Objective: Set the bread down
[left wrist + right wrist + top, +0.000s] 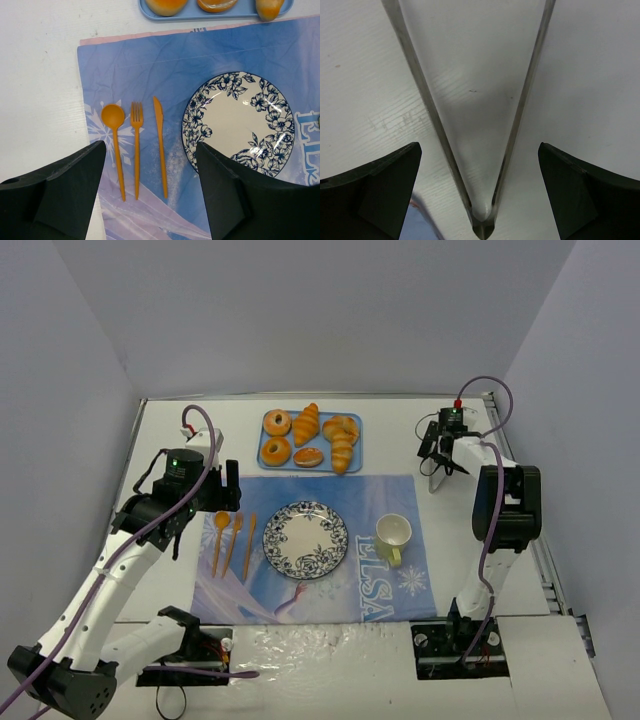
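Observation:
Several pieces of bread (pixel 307 424), ring donuts, croissant-like rolls and a dark-centred bun, lie on a light blue tray (pixel 355 423) at the back. Their lower edges show at the top of the left wrist view (pixel 165 5). The patterned plate (pixel 275 540) sits bare on the placemat; its rim also shows in the left wrist view (pixel 192 125). My left gripper (pixel 228 487) (pixel 151 147) is open and empty above the cutlery, left of the plate. My right gripper (pixel 437 455) (pixel 480 147) is open, its fingers straddling the hinge end of metal tongs (pixel 422 87) lying on the table (pixel 438 478).
An orange spoon (pixel 113 120), fork (pixel 136 125) and knife (pixel 160 135) lie side by side left of the plate. A pale yellow cup (pixel 393 533) stands right of the plate on the blue Elsa placemat (pixel 400 585). Grey walls enclose the table.

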`<state>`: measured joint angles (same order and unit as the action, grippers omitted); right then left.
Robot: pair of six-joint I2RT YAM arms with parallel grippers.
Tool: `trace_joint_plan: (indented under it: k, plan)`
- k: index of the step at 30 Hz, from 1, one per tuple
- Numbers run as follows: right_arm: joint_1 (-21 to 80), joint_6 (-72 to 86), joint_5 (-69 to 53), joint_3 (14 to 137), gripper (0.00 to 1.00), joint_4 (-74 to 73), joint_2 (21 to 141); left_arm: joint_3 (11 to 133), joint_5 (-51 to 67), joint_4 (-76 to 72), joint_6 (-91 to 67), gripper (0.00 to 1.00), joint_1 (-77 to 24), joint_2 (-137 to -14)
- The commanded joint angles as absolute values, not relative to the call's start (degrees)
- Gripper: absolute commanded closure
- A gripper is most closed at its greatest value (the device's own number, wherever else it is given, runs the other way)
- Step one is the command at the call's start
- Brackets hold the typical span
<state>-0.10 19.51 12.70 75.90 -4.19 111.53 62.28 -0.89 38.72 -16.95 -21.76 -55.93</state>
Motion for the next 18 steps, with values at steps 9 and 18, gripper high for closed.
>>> trace_joint_plan:
  k: [9,18]
  plan:
    - [-3.08,16.97,8.62,75.85,0.00,-1.19,115.54,63.98,-0.79,36.47,-17.05,0.31,-22.06,-56.41]
    - [-3.51,17.68,6.89,76.64,0.00,-0.90,117.21,63.90,-0.95,36.47,-17.07,0.31,-22.15,-56.25]
